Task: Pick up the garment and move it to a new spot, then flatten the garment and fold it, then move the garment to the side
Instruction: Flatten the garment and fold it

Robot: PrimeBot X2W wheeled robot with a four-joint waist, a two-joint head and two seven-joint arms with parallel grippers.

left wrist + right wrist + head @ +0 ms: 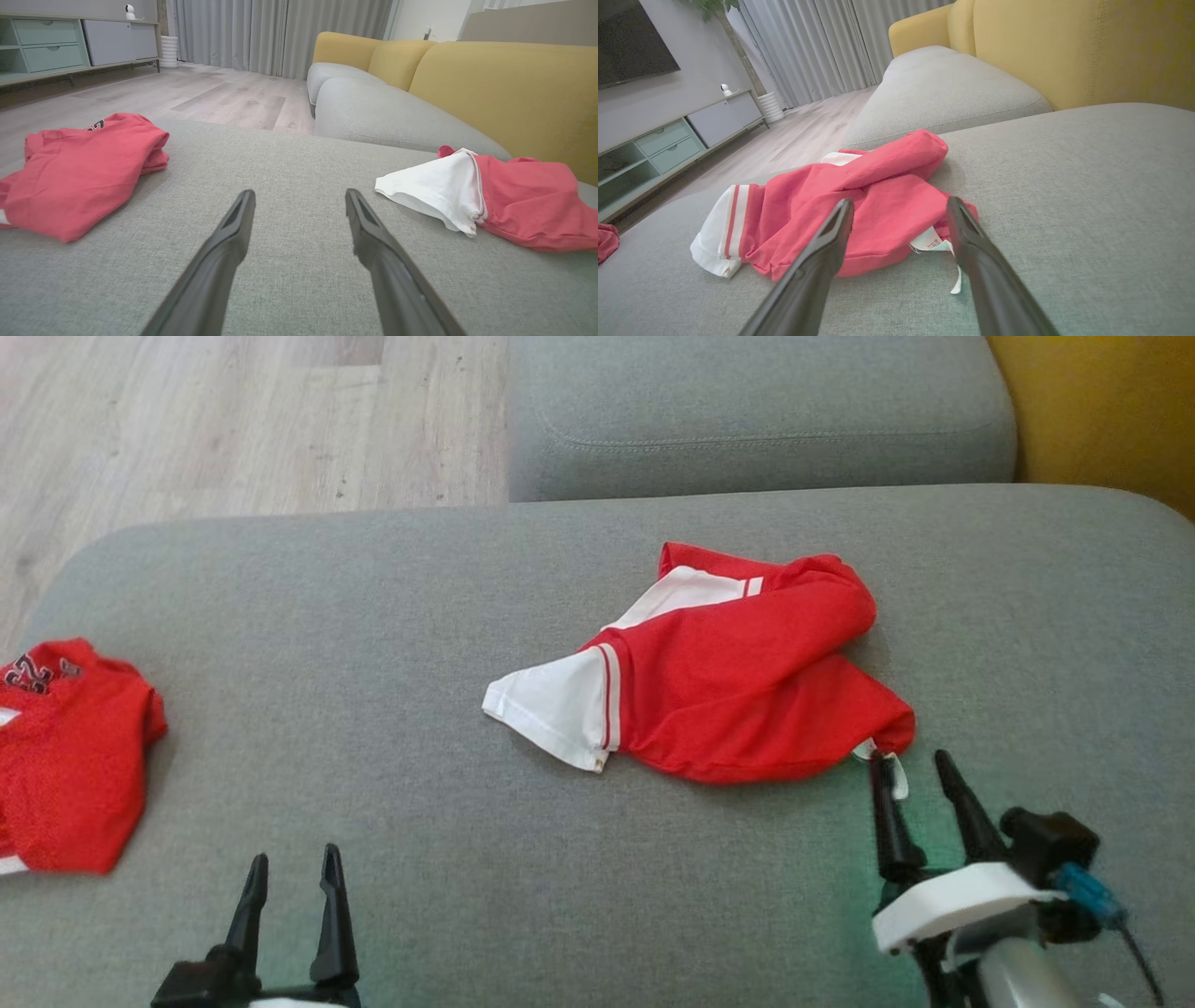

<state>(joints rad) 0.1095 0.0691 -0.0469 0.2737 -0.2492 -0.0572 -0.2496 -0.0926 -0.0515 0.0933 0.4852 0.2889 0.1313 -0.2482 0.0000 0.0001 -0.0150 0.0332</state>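
Garment (738, 691) sits crumpled right of centre on the grey sofa cushion (373, 644). Your right gripper (910, 761) reaches low to its near corner, fingers spread, holding nothing, tips beside the white tag (929, 242). Your left gripper (294, 854) hangs back, fingers parted, empty too.

The garment (747, 700), a red shirt with white sleeves trimmed in red stripes, lay crumpled on the grey sofa cushion (373, 616), right of the cushion's middle. It was folded loosely over itself (nowhere near flat). One white sleeve (551, 705) spread out to the left, the other lay half tucked under red cloth at the far side. A small white label (893, 775) stuck out at its near right corner.
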